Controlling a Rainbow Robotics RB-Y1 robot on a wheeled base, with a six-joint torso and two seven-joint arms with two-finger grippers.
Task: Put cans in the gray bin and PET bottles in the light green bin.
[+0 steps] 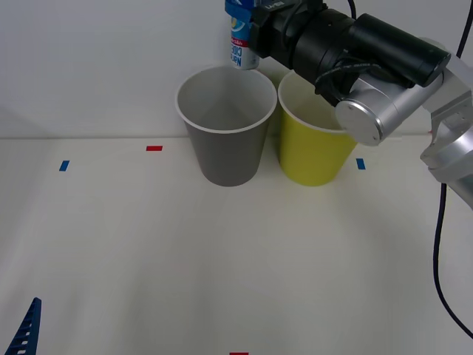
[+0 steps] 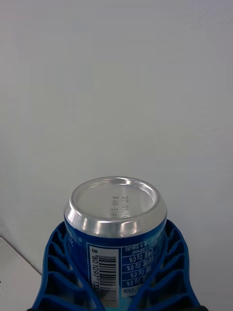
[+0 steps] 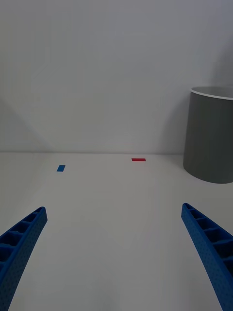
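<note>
My right gripper [image 1: 244, 26] is shut on a blue and white can [image 1: 242, 46], holding it in the air just above the far rim of the gray bin [image 1: 226, 144]. In the right wrist view the can [image 2: 116, 214] shows its silver end, clamped between the blue ribbed fingers [image 2: 65, 272]. The light green bin [image 1: 314, 151] stands right beside the gray bin, partly behind my right arm. My left gripper [image 3: 116, 257] is open well above the table at the near left, with the gray bin [image 3: 211, 136] ahead of it.
Small red marks [image 1: 154, 148] and blue marks [image 1: 64, 166] of tape lie on the white table. A white wall rises just behind the two bins. One left finger [image 1: 26, 329] shows at the table's near left corner.
</note>
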